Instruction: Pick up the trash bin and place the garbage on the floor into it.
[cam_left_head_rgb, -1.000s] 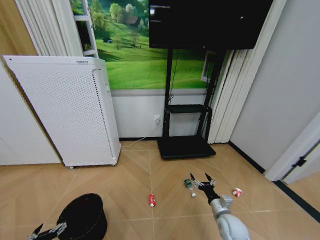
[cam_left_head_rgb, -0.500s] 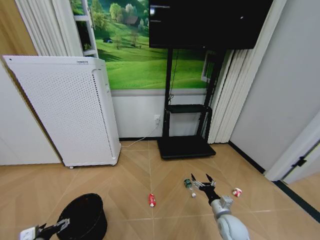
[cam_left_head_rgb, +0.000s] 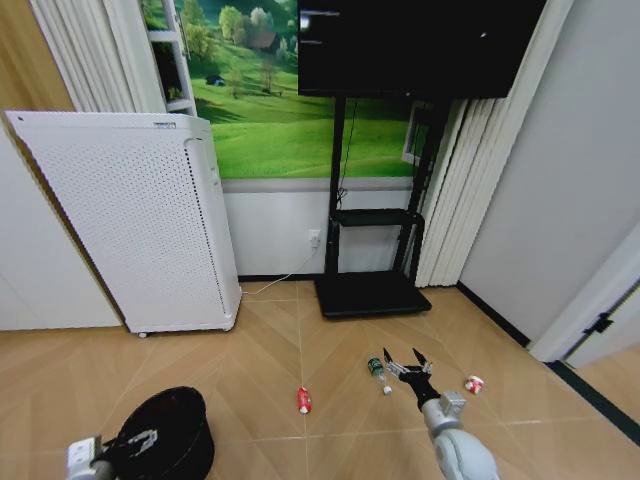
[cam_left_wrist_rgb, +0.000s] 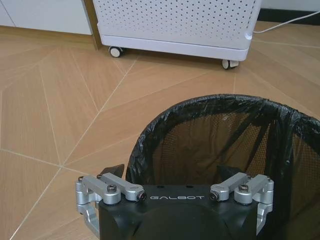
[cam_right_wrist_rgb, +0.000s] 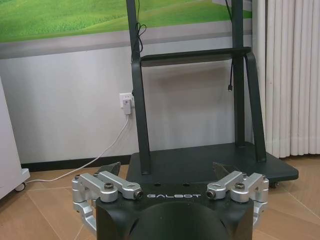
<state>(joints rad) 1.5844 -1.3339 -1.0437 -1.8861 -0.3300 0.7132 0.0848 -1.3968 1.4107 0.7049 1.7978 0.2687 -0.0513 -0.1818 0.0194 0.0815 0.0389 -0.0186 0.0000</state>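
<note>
The trash bin (cam_left_head_rgb: 178, 418), black mesh with a black liner, stands on the floor at the lower left. My left gripper (cam_left_head_rgb: 143, 439) is at its near rim and open. In the left wrist view one finger (cam_left_wrist_rgb: 114, 170) is outside the trash bin (cam_left_wrist_rgb: 220, 102) wall and the other is inside. The garbage lies ahead on the floor: a red can (cam_left_head_rgb: 304, 400), a green bottle (cam_left_head_rgb: 376, 367) and a red-and-white piece (cam_left_head_rgb: 474, 384). My right gripper (cam_left_head_rgb: 406, 363) hangs open between the bottle and the red-and-white piece, holding nothing.
A white perforated cabinet on wheels (cam_left_head_rgb: 140, 220) stands at the back left, just beyond the bin. A black TV stand (cam_left_head_rgb: 370, 292) with a flat base (cam_right_wrist_rgb: 200, 162) is against the far wall. A cable (cam_left_head_rgb: 285, 280) runs along the floor to a wall socket.
My left arm has moved in toward the trash bin, and its gripper now straddles the near rim. The right arm and the garbage have stayed put.
</note>
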